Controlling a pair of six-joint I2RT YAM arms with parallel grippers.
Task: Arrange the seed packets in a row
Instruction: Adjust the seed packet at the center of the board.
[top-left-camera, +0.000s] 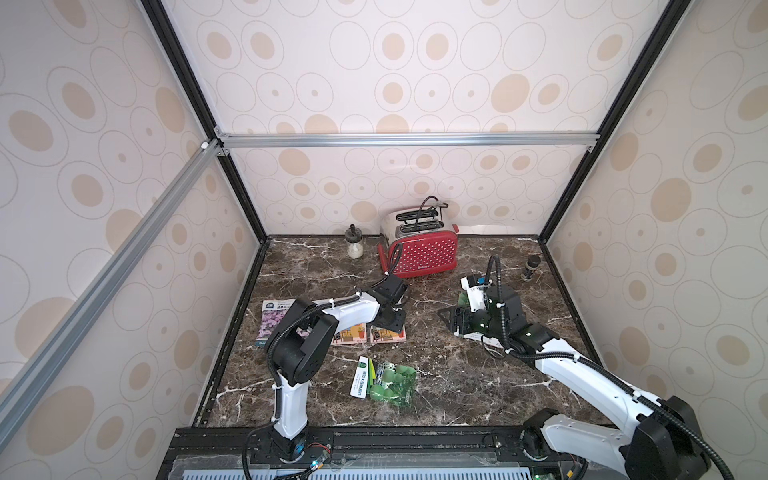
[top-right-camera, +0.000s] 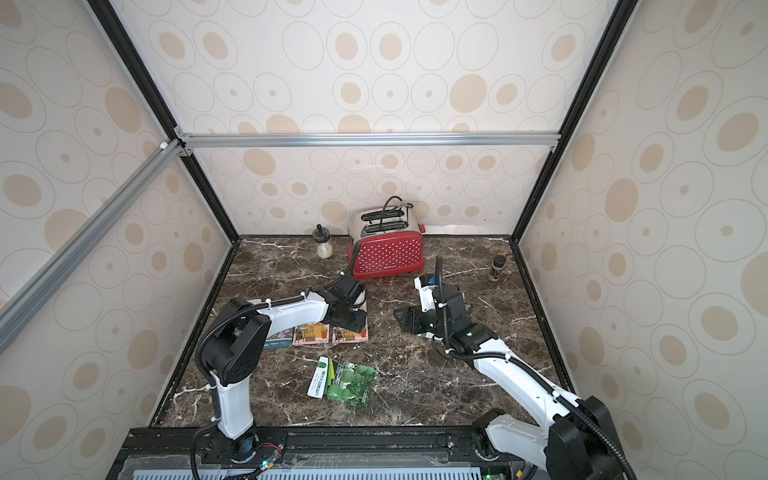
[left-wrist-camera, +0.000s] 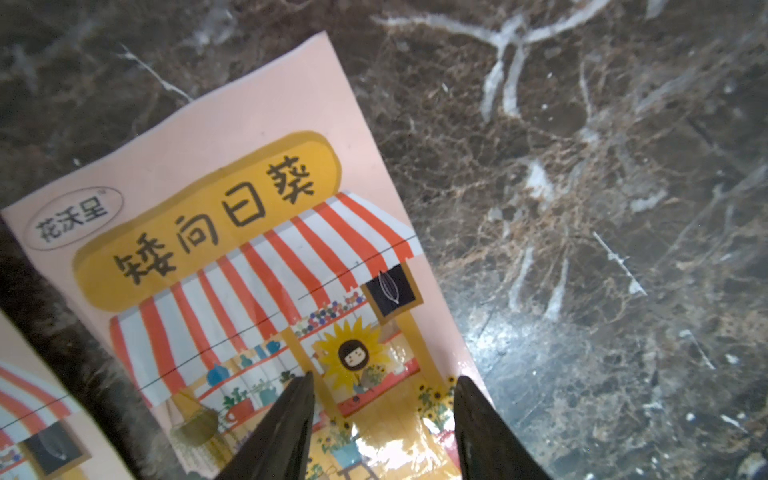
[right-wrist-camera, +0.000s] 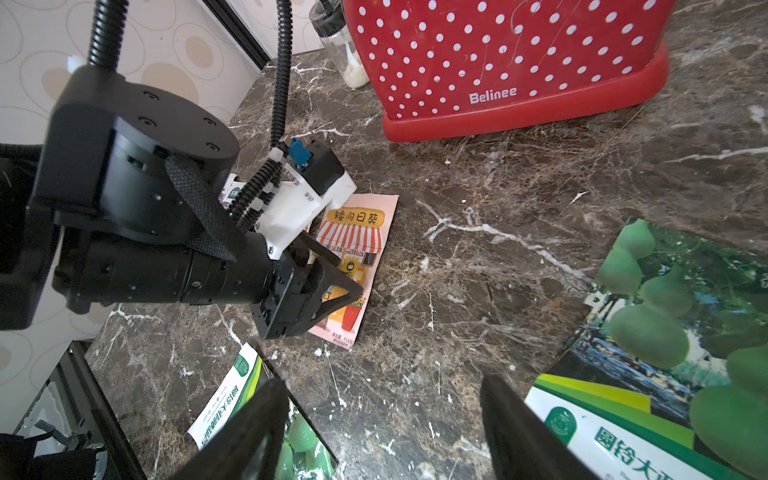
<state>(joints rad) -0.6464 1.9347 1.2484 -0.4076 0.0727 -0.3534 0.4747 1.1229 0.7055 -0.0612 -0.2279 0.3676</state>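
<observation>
Two pink shop-drawing seed packets (top-left-camera: 348, 335) (top-left-camera: 385, 335) lie side by side on the dark marble top. My left gripper (top-left-camera: 391, 321) hovers low over the right-hand pink packet (left-wrist-camera: 257, 249), open, its fingertips (left-wrist-camera: 305, 384) straddling the packet's lower part. A purple-flower packet (top-left-camera: 272, 322) lies left of them, partly under the left arm. One green-gourd packet (top-left-camera: 386, 380) lies near the front centre. Another green-gourd packet (right-wrist-camera: 665, 332) lies beside and under my right gripper (right-wrist-camera: 384, 384). That gripper is open above bare marble, right of centre in both top views (top-right-camera: 405, 320).
A red polka-dot toaster (top-left-camera: 419, 249) stands at the back centre with its cord looped over its top. A small glass jar (top-left-camera: 354, 245) is to its left, and a dark bottle (top-left-camera: 530, 268) stands near the right wall. Patterned walls enclose three sides.
</observation>
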